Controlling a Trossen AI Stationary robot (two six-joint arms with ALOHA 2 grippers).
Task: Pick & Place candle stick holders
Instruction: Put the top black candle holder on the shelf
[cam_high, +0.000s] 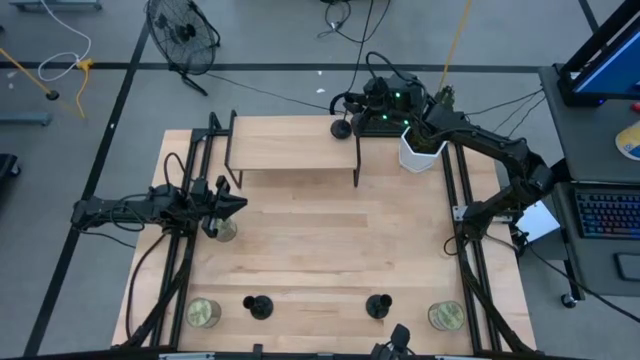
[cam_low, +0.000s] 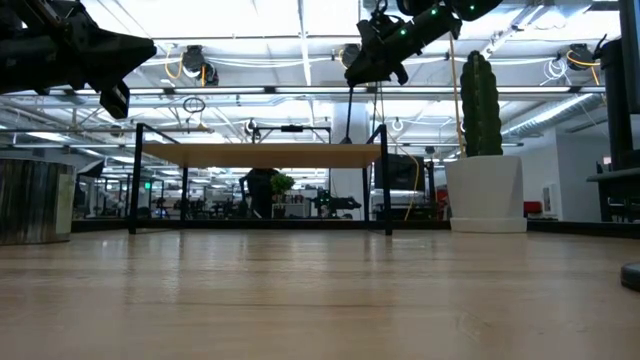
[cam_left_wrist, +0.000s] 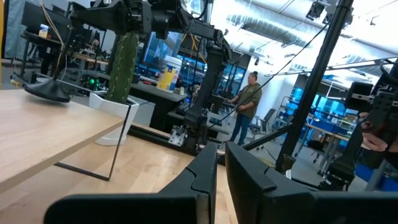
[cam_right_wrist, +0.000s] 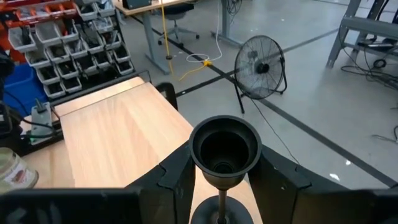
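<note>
One black candle stick holder (cam_high: 340, 128) stands upright over the far right corner of the raised wooden shelf (cam_high: 290, 145), with my right gripper (cam_right_wrist: 224, 180) shut on it. Its round base (cam_left_wrist: 46, 92) is at the shelf top; whether it rests there I cannot tell. Two more holders (cam_high: 259, 306) (cam_high: 378, 306) stand on their bases near the table's front edge. My left gripper (cam_high: 240, 205) waits shut at the table's left side, holding nothing. My right gripper pinches the holder just under its cup (cam_right_wrist: 224, 149), one finger (cam_right_wrist: 177, 180) on either side of the thin stem's top. The fingers come about level from the table's right side, across the stem. The holder stays upright, its stem (cam_low: 350, 115) reaching down to the shelf.
A white pot with a cactus (cam_high: 420, 150) stands just right of the shelf, close under my right arm. Glass jar candles sit at the front left (cam_high: 204, 313), the front right (cam_high: 446, 316) and beside my left gripper (cam_high: 224, 230). The table's middle is bare wood.
</note>
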